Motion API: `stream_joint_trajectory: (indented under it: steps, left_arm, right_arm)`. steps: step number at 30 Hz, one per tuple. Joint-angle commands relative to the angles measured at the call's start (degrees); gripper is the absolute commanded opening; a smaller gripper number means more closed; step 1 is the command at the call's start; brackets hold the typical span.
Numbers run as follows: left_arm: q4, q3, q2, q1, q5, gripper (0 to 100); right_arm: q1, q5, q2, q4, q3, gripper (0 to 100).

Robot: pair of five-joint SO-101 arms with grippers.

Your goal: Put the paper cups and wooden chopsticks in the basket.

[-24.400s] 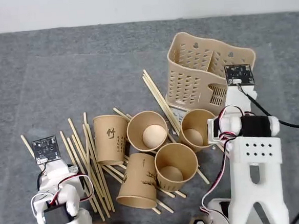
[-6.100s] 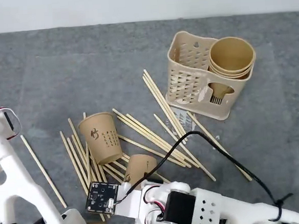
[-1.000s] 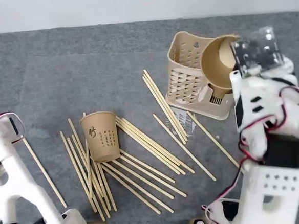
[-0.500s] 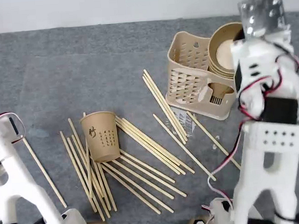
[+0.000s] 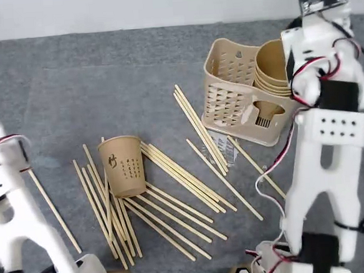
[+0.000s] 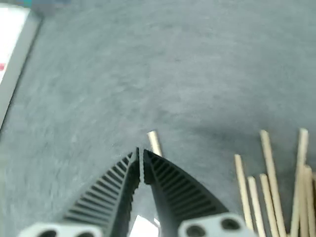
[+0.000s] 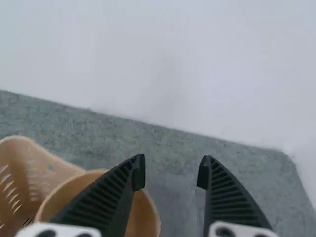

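Beige perforated basket (image 5: 226,99), tan cup (image 5: 123,165) with dark print, pale chopsticks (image 5: 184,174), grey carpet (image 5: 103,86)

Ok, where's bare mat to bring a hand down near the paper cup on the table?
Behind the paper cup, the grey mat is bare up to the wall and across to the basket. A narrower strip lies between the lone chopstick and the pile. Toward the basket and the near edge, chopsticks crowd the cup.

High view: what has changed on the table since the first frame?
Four paper cups went from the mat into the basket and sit nested there. The right gripper released the last one within the past second and has lifted away open. One cup remains on the mat, and the chopsticks still lie scattered there.
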Motion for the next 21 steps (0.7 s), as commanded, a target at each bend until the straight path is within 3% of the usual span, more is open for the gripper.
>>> stream_joint_trajectory:
  steps: [1, 5, 13, 17, 21]
  left_arm:
    - [0.4, -2.8, -1.9, 6.2, -6.6, 1]
    - [1.2, -3.6, -1.7, 12.5, -11.3, 1]
    - [12.7, -12.1, -1.5, 18.0, -13.2, 7]
    - [15.8, -15.7, -1.6, 15.5, -12.9, 7]
    - [15.7, -16.7, -2.0, 9.5, -10.8, 7]
  right_arm:
    - [-1.6, -1.2, -8.4, 9.1, -3.3, 19.4]
    - [-5.6, -1.1, -14.5, 20.6, -3.3, 19.4]
    - [-17.1, -1.6, -18.2, 39.0, -3.3, 19.4]
    - [-25.3, -7.8, -16.7, 44.7, -0.4, 19.7]
    - [-33.5, -17.9, -13.1, 42.4, 5.5, 19.8]
